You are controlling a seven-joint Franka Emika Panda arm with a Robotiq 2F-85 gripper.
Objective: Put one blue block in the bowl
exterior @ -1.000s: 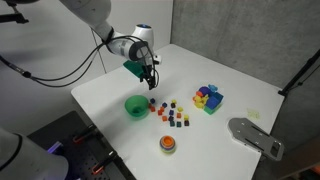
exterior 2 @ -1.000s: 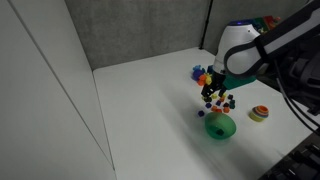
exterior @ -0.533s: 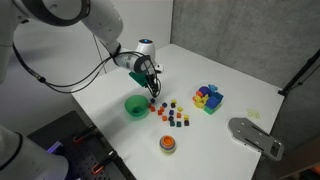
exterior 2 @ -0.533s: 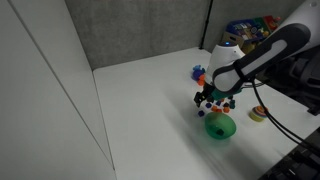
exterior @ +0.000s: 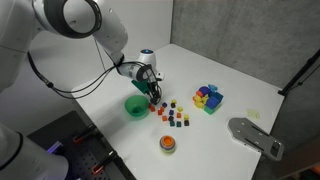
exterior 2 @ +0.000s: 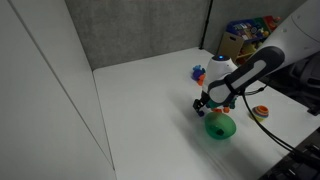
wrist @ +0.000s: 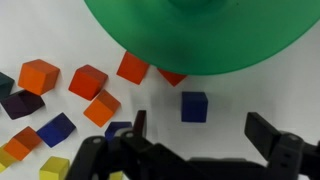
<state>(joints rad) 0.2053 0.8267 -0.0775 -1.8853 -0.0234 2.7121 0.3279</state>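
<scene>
In an exterior view, a white table (exterior: 235,70) holds a small round bright-green plastic bowl (exterior: 134,107) left of centre. Tiny coloured cubes (exterior: 172,116) are scattered just to its right. The black two-finger gripper (exterior: 153,94) hangs low over the cubes nearest the bowl. A second ago it was higher above the table, so it has come down. Its opening is too small to read here.

In an exterior view from another side, the gripper (exterior 2: 205,103) sits close to the table, just up and left of the bowl (exterior 2: 220,127).

In the wrist view, the bowl (wrist: 200,40) fills the top of the frame. A small blue cube (wrist: 194,106) lies on the table just below its edge, in line with the gap between the fingers (wrist: 265,132), which are spread wide and pinch nothing. Orange cubes (wrist: 88,81) lie to the left.

The descent looks like the approach to a grasp, and the cube is not yet in the bowl.
</scene>
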